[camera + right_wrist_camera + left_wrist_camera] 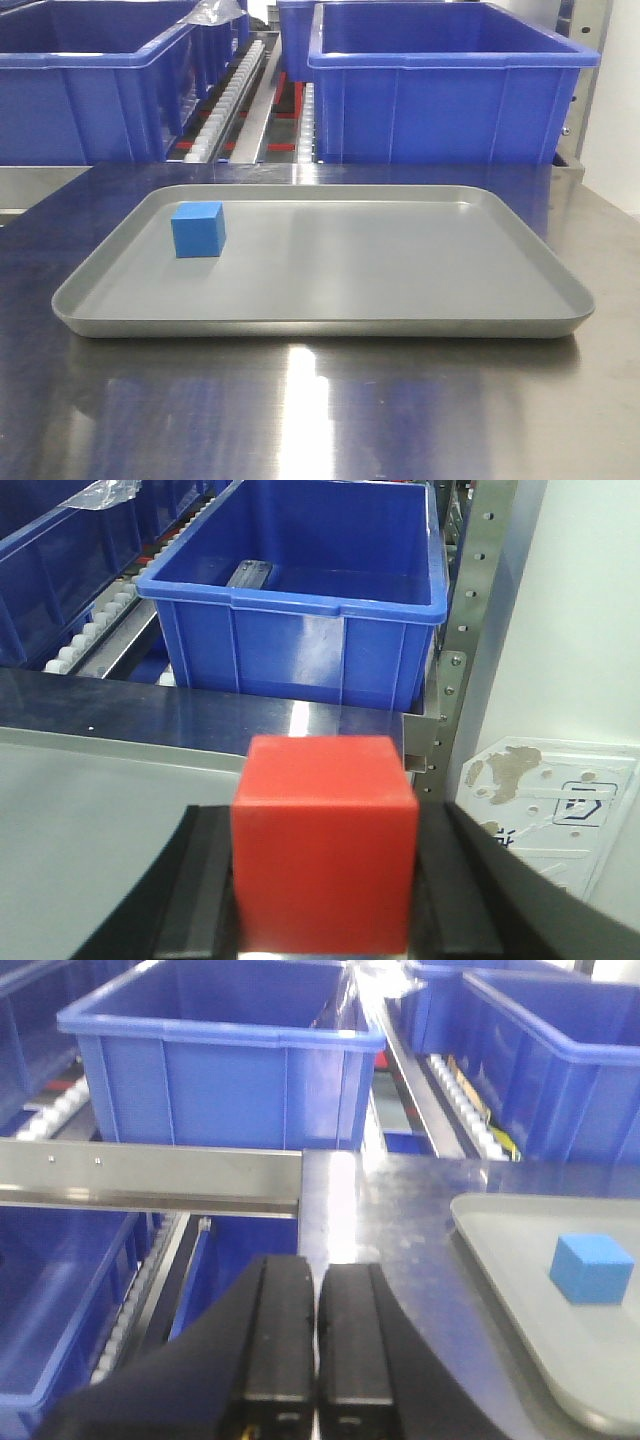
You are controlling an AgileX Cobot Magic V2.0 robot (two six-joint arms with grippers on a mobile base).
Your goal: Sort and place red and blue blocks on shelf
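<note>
right pincer (325,905) is gripping the red block (325,825). left pincer (317,1345) is sitting clenched, empty. blue block (198,229) is resting on the grey tray (400,322) on the table (320,420). risk imo: red block is sticking out past the pads, so it could be clipping the shelf rail (150,1175) & twisting loose.

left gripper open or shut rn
Shut: the left gripper shows its two black fingers pressed together, with nothing between them.

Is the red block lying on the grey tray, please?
No, the right tool holds the red block; only the blue block lies there.
</note>
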